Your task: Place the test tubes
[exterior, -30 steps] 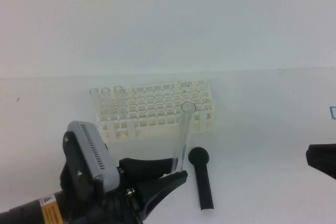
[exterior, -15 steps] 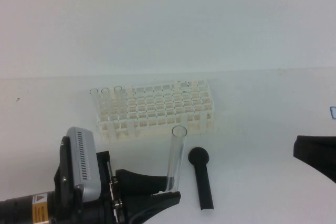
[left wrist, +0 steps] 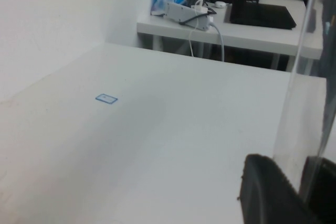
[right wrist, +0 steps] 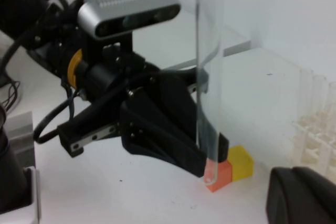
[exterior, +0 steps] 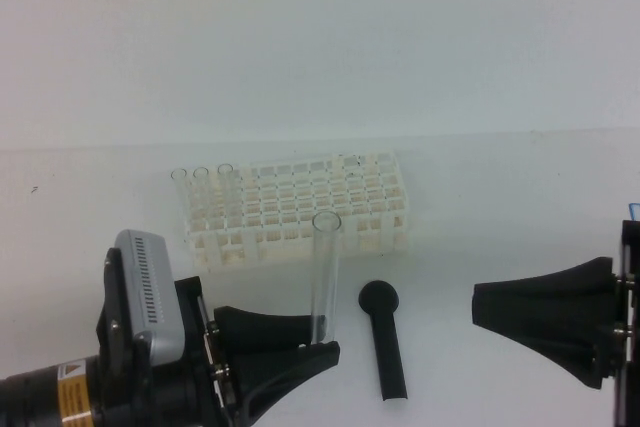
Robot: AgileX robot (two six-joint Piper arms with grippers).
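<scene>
Now the clear test tube (exterior: 324, 272) is standing upright, its base being gripped by the closed left hand (exterior: 316, 345) at six o'clock of the white rack (exterior: 300, 212) on the tabletop (exterior: 500, 187). Three more tubes (exterior: 200, 179) are sitting in the rack's ten o'clock corner. A black tool (exterior: 386, 347) is lying at the held tube's three o'clock. The right hand (exterior: 478, 304) is hovering farther out that way; I cannot tell whether it is open or closed.

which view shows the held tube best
Right wrist view: the whole test tube stands upright, its base pinched by the left gripper at front left. High view shows it full-length but fainter; left wrist, only part of its wall. The right gripper hangs at the right.
</scene>
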